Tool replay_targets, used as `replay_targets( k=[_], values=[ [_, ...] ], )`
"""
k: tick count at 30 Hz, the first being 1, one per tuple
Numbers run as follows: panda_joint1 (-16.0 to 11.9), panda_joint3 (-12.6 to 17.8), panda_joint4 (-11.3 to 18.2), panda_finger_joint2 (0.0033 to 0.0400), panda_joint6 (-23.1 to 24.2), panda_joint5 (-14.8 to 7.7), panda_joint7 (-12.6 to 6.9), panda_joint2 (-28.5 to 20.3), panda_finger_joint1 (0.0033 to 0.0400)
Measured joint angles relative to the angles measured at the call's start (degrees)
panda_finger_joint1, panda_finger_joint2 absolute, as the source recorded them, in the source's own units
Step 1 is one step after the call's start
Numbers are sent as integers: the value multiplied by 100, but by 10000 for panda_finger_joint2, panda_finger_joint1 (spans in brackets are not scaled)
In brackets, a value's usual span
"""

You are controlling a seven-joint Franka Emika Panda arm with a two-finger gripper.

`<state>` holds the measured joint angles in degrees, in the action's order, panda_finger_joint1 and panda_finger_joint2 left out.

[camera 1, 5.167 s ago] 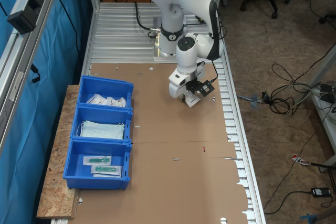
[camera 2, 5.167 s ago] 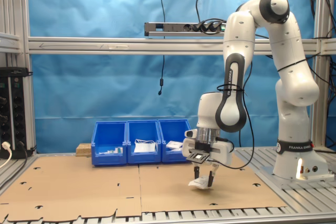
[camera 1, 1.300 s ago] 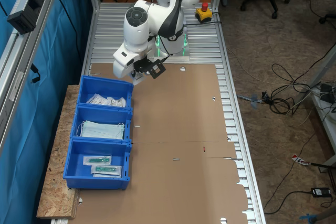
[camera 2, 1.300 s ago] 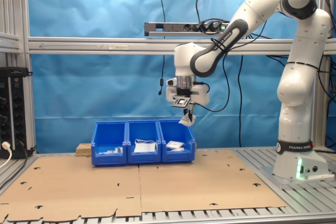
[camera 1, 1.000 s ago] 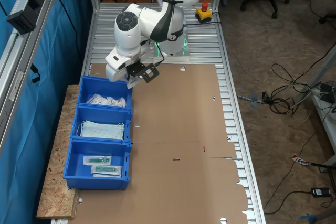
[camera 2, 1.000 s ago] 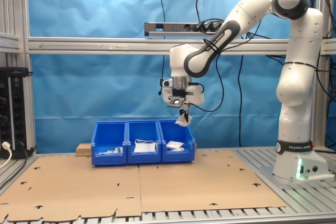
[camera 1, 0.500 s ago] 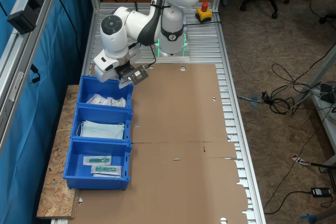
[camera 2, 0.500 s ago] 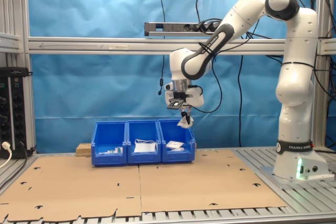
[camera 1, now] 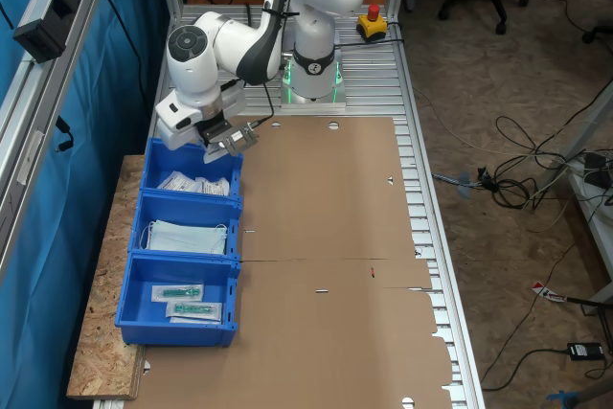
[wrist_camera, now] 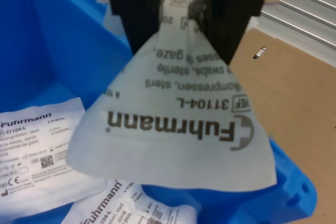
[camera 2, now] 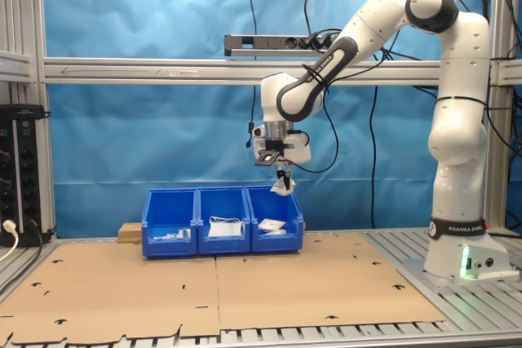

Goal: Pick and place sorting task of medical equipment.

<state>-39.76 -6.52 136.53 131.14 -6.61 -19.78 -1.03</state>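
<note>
White crinkly square packet (wrist_camera: 173, 124) hangs from the end effector (camera 2: 281, 177), black fingers (wrist_camera: 134, 9) pinched shut on its top edge. It dangles above the blue plastic bin (camera 1: 189, 154) compartment nearest the arm's base, where matching white packets (camera 1: 194, 182) lie directly below. Likely next: release straight down.

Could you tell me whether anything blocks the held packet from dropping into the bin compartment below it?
Nothing visible does. The gripper holds the packet above the end bin compartment; the air between is open, and only similar packets lie inside.
</note>
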Motion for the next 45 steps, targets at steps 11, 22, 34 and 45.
replay_targets(
  k=[11,22,34,45],
  values=[
    [0,10,-148,63,0,0,0,207,63],
    [0,11,-156,63,1,0,0,311,63],
    [0,11,-239,63,3,0,0,435,63],
    [0,11,-311,63,4,0,0,505,63]
  ],
)
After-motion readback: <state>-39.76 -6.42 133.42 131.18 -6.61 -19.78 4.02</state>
